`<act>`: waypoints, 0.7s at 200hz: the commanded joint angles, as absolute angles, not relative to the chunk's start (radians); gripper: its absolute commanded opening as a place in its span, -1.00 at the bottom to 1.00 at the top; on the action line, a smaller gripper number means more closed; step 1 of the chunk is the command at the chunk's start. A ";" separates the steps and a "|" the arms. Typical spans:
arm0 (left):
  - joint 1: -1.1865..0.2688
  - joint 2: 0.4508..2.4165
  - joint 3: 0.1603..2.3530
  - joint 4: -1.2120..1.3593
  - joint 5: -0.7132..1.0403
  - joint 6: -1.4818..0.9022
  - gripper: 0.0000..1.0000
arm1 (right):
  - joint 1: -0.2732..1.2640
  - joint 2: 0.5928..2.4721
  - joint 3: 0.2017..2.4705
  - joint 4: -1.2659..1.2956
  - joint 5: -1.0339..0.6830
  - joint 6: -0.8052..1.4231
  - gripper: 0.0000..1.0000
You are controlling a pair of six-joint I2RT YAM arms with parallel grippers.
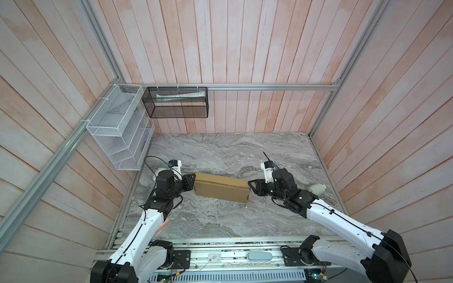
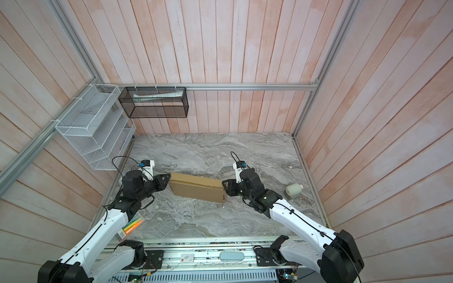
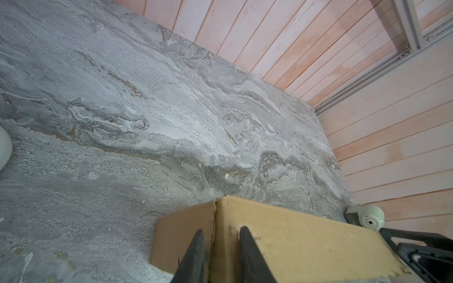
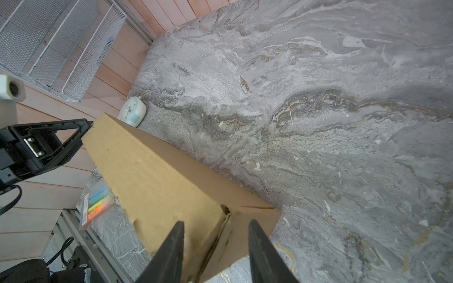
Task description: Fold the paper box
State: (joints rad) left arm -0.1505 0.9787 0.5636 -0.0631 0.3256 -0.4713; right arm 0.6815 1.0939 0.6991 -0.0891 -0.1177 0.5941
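The paper box (image 1: 221, 190) (image 2: 198, 187) is a brown cardboard mailer folded into a long shallow box. It lies slanted on the marble table between my two grippers. My left gripper (image 1: 193, 180) (image 3: 222, 230) is part open around the box's left end, one finger on the end flap and one on the top panel (image 3: 294, 232). At the right end, my right gripper (image 1: 250, 186) (image 4: 216, 221) straddles the split corner of the box (image 4: 152, 166). Its jaws stand apart, with a gap on each side of the cardboard edge.
A white roll-like object (image 1: 316, 189) (image 2: 293, 190) lies right of the right wrist. A small round white and blue item (image 4: 132, 111) sits left of the box's left end. A highlighter pack (image 2: 132, 226) lies near the front left edge. A white wire rack (image 1: 120, 129) and a black mesh basket (image 1: 176, 103) hang on the walls.
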 commanded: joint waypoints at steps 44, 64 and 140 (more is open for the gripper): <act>-0.149 0.981 0.533 -0.077 0.345 -0.453 -0.47 | 0.678 1.092 0.660 -0.033 -0.173 0.623 -0.15; -0.147 0.979 0.528 -0.076 0.345 -0.454 -0.47 | 0.678 1.094 0.652 -0.027 -0.176 0.623 -0.19; -0.148 0.976 0.519 -0.081 0.340 -0.454 -0.49 | 0.673 1.094 0.611 -0.002 -0.172 0.622 -0.32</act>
